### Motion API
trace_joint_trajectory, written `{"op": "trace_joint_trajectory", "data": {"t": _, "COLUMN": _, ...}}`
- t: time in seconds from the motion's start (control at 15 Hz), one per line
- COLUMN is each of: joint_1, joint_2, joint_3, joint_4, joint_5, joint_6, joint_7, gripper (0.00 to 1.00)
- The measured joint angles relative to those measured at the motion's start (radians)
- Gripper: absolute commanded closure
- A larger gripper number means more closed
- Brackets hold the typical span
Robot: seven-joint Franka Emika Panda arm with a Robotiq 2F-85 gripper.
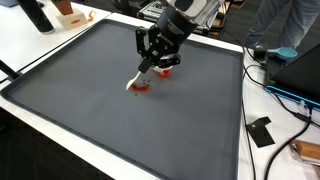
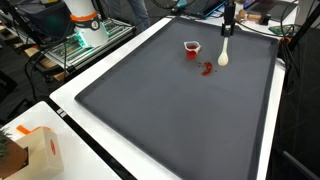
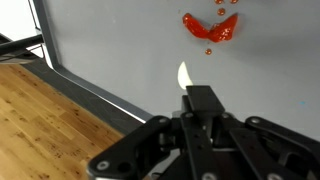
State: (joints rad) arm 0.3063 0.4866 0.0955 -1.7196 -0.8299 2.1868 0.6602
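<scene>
My gripper (image 1: 152, 67) is shut on the handle of a white spoon (image 1: 134, 84), held over a large dark grey mat (image 1: 110, 120). The spoon's bowl (image 2: 224, 57) hangs down close to the mat. A small white cup of red bits (image 2: 192, 48) stands on the mat beside it, with red spilled bits (image 2: 207, 68) close by. In the wrist view the jaws (image 3: 200, 98) are closed, the spoon tip (image 3: 183, 74) shows just beyond them, and the red bits (image 3: 212, 28) lie further ahead. The gripper (image 2: 228, 28) enters from the top in an exterior view.
The mat lies on a white table (image 2: 65, 105). A cardboard box (image 2: 35, 150) stands at one corner. Cables and a black object (image 1: 262, 131) lie beside the mat's edge. A rack (image 2: 85, 40) stands beyond the table. Wooden floor (image 3: 50, 120) shows past the table edge.
</scene>
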Motion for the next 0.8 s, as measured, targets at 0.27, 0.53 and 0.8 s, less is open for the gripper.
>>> {"op": "trace_joint_trajectory", "data": {"t": 0.27, "joint_1": -0.035, "joint_2": -0.01, "joint_3": -0.001, "joint_4": 0.017, "joint_5": 0.109, "joint_6": 0.038, "joint_7": -0.076, "gripper": 0.97}}
{"op": "trace_joint_trajectory", "data": {"t": 0.53, "joint_1": -0.066, "joint_2": -0.036, "joint_3": -0.008, "joint_4": 0.019, "joint_5": 0.236, "joint_6": 0.067, "joint_7": -0.162, "gripper": 0.97}}
{"op": "trace_joint_trajectory", "data": {"t": 0.8, "joint_1": -0.096, "joint_2": -0.066, "joint_3": -0.015, "joint_4": 0.019, "joint_5": 0.388, "joint_6": 0.071, "joint_7": -0.27, "gripper": 0.97}}
